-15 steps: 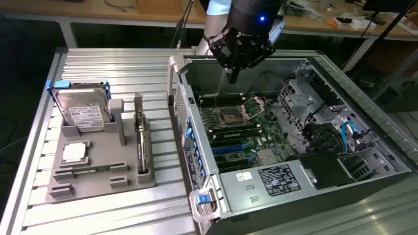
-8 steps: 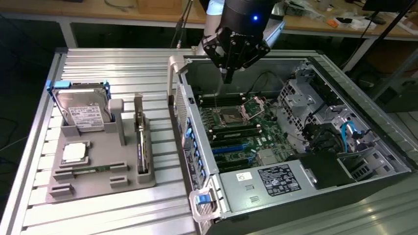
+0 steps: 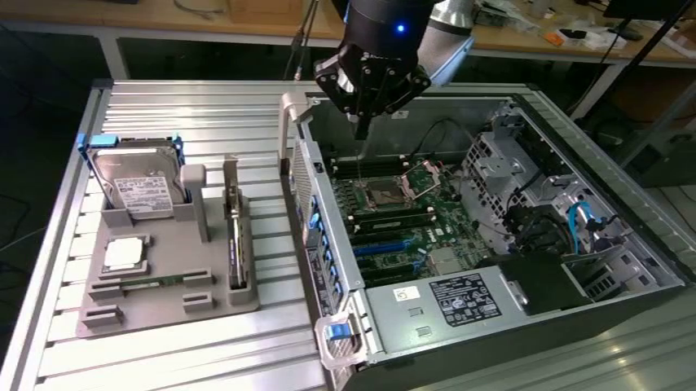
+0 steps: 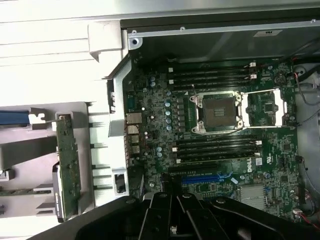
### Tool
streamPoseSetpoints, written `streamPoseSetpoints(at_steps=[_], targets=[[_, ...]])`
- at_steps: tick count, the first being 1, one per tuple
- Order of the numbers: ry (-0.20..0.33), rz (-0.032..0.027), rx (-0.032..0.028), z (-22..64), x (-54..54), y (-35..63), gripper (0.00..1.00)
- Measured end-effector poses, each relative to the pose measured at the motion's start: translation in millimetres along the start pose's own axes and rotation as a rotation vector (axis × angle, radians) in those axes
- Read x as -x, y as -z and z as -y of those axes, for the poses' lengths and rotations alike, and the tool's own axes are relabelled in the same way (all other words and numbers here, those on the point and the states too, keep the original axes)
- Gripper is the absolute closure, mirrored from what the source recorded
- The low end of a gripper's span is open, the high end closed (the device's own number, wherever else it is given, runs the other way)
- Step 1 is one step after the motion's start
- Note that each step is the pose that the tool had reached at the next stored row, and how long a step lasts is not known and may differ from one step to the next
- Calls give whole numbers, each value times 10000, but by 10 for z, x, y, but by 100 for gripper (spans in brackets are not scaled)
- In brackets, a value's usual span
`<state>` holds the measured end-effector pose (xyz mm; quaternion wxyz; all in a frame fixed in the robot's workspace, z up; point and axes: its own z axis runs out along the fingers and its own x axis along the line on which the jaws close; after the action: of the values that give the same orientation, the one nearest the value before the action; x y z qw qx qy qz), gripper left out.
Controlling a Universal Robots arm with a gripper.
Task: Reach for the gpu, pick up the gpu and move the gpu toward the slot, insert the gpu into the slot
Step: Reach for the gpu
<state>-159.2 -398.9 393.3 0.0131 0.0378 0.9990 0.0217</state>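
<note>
- Nothing of the task shows as done: the graphics card (image 3: 233, 238) has not been picked up and no card sits in the long blue slot (image 3: 379, 244) on the main board (image 3: 408, 208), which is probably the slot meant.
- The gripper (image 3: 361, 129) is clenched with nothing between its fingers. It hangs over the far part of the open computer case (image 3: 609, 269), above the main board.
- All three steps look left to do: reaching the card, lifting it across, and pushing it in.
- The graphics card (image 4: 67, 162) stands on its long edge in a grey holder (image 3: 120, 305) on the slatted table (image 3: 196, 106), on the exterior view's left of the case and just beside its wall.
- A hard drive (image 3: 136, 183) stands in the same holder, further to the exterior view's left.
- From above the card looks thin, long and dark. The wrist view shows a greenish board face dotted with small parts, with a darker bulge on one side.
</note>
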Motion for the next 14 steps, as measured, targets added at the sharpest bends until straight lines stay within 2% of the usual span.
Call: streamPoseSetpoints(at_steps=[4, 7, 14], targets=[[0, 0, 0, 12, -152, 4, 89], [0, 0, 1, 28, -365, 10, 89], [-1, 1, 1, 48, -645, 17, 89]])
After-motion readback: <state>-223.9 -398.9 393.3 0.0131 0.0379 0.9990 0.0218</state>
